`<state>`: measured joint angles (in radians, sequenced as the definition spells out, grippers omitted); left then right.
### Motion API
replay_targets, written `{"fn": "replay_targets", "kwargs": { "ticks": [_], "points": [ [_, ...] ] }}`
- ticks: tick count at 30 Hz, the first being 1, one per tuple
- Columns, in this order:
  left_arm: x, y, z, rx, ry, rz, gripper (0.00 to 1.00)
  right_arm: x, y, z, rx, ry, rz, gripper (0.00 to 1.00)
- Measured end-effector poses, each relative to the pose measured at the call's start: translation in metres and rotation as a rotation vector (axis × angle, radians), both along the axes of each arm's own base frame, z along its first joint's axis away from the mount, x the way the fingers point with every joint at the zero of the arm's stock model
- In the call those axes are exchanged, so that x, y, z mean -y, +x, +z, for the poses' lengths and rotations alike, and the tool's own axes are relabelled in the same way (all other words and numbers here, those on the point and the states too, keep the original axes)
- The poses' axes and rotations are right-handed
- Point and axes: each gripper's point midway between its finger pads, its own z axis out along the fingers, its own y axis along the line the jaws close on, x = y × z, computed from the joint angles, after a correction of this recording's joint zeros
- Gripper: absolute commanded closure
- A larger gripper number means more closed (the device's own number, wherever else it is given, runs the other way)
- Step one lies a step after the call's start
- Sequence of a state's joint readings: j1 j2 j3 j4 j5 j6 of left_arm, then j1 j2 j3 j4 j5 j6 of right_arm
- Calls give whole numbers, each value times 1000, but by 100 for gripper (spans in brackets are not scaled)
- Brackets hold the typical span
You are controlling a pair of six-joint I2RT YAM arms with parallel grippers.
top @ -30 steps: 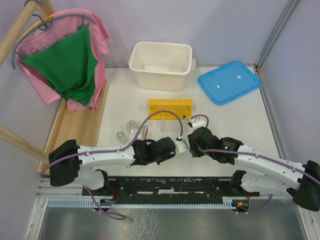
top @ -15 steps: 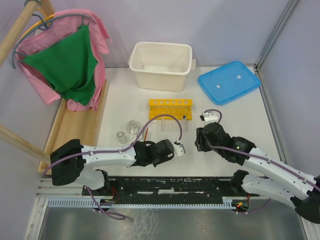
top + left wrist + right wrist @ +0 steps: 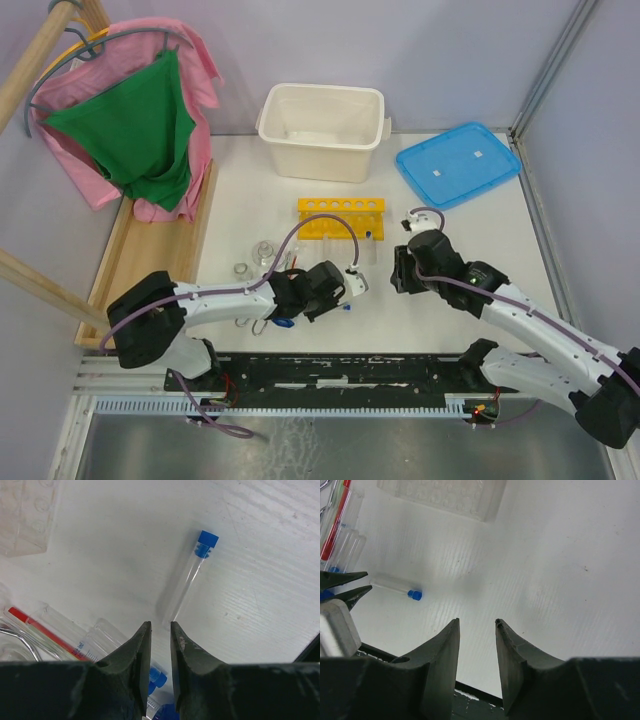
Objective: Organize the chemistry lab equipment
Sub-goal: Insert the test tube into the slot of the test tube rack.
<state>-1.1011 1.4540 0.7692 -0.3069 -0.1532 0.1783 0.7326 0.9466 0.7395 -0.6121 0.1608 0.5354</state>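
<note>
A clear tube with a blue cap [image 3: 187, 577] lies alone on the white table just beyond my left gripper [image 3: 157, 625], whose jaws stand a narrow gap apart with nothing between them. It also shows in the right wrist view [image 3: 397, 589]. More capped tubes [image 3: 157, 677], a thin red rod [image 3: 45, 632] and metal tongs [image 3: 15, 635] lie in a pile under and behind the left fingers. My right gripper [image 3: 476, 622] is open and empty above bare table. The yellow rack [image 3: 340, 218] stands mid-table, with two small flasks [image 3: 262, 252] to its left.
A large white tub [image 3: 322, 130] stands at the back, with a flat blue lid [image 3: 458, 163] to its right. A clear dimpled tray [image 3: 440, 495] lies near the rack. Pink and green cloths hang on a wooden frame [image 3: 130, 130] at the left.
The two grippers were tip to tip near the middle. The right arm has drawn back to the right, and the left gripper has come down toward the tube pile.
</note>
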Motion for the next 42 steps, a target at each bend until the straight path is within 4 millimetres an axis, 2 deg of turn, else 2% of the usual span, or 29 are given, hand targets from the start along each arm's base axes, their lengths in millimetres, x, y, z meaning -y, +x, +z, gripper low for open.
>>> {"fn": "replay_targets", "kwargs": {
  "ticks": [4,19,25,42],
  "points": [
    [-3,0,-10,-30,20,-8,72,0,2,-1,-9,4,5,57],
    [7,-4,-9,-53,-19,-37,74,-1,8,-1,-22,32,5,57],
    [9,-4,-18,-79,-16,-42,76,-1,9,-3,-28,33,2,57],
    [25,5,-19,-88,-29,-51,78,2,11,2,-12,48,-7,57]
  ]
}}
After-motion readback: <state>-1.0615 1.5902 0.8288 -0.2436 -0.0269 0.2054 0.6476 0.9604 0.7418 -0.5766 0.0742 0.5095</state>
